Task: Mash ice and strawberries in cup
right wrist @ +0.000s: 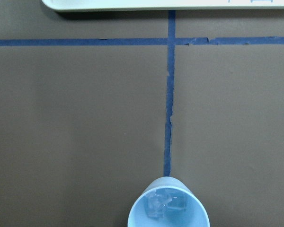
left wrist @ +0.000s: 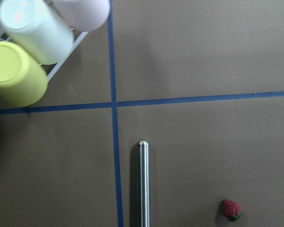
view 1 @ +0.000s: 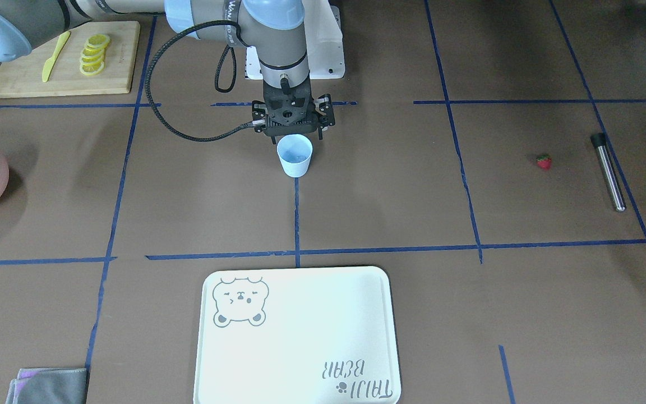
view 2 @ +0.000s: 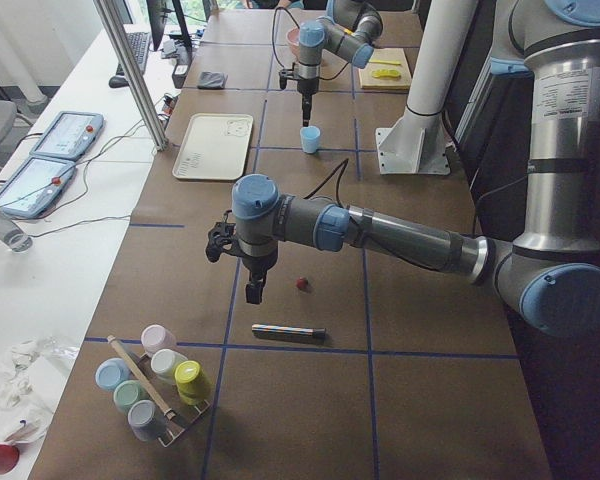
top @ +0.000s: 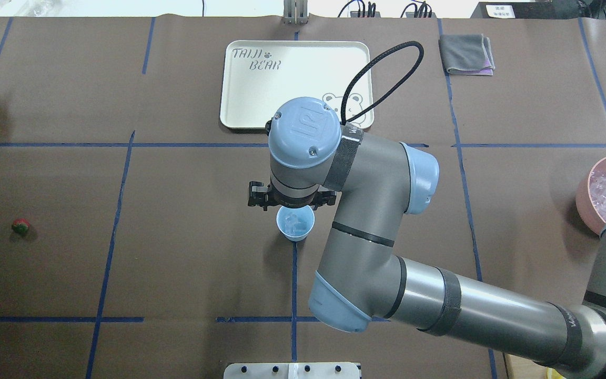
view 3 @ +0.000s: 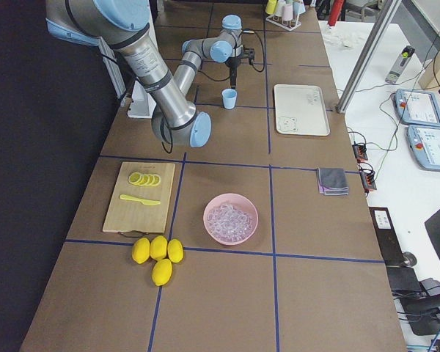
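The pale blue cup (view 1: 295,156) stands upright at the middle of the worktop (view 1: 199,191), on a blue tape line, with a few cubes of ice (right wrist: 166,203) lying at its bottom. The right gripper (view 1: 296,133) hangs just above the cup's rim on the far side, pointing straight down. Its jaws look spread wider than the cup's mouth, though the wrist hides much of them, and nothing sits between them. The strawberry (view 1: 544,162) lies alone on the bare brown surface, well apart from the cup, toward the worktop's end on the robot's left. A steel rod (view 1: 608,171) with a black cap lies just beyond it, nearer that end. The left gripper (view 2: 252,292) hangs over the worktop near the strawberry without touching it. Only the side view shows it, and I cannot tell whether it is wide or narrow. A pink bowl (view 3: 207,213) heaped with loose cubes (view 3: 231,220) sits toward the right end, about midway across. Beside it, nearer the robot's edge, a wooden board (view 1: 115,62) carries lemon slices (view 1: 94,53) and a yellow knife (view 1: 55,55). A cream tray (top: 292,84) lies at the middle of the far edge.
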Robot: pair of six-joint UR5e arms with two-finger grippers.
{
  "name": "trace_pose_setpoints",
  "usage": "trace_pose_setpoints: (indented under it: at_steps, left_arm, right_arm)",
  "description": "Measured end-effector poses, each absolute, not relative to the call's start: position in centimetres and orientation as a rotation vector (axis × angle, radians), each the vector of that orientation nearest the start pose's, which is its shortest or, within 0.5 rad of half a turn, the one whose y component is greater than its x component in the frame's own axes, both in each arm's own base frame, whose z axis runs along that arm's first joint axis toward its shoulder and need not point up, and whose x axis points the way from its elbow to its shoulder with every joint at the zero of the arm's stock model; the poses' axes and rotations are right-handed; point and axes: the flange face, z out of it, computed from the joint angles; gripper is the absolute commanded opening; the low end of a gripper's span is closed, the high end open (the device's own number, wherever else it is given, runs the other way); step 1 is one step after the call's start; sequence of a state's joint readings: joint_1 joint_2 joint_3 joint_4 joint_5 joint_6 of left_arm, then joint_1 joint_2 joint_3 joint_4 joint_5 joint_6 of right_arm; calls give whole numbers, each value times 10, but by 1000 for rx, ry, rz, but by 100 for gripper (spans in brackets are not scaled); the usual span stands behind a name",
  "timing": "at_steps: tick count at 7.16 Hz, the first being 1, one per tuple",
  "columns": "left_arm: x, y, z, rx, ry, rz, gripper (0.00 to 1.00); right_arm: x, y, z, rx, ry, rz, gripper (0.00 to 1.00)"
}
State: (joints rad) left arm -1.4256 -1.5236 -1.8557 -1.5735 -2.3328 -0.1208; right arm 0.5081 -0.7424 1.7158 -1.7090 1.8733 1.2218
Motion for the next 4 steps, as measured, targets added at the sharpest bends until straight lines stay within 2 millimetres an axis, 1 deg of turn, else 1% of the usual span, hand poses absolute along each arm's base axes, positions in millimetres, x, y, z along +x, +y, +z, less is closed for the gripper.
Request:
trace_pose_setpoints:
  at_steps: [1,2,4]
  left_arm:
    - [32,-478,539,122,784,99,100]
    - [56,-468,541,124,799,67,98]
    - [106,-439,551,128,825,-27,97]
  right_arm:
    - [-507,-430,119,102,-885,47,99]
    - [-469,-441,133,115,-896,62,99]
    - [-370,-472,175,132,-914,25,99]
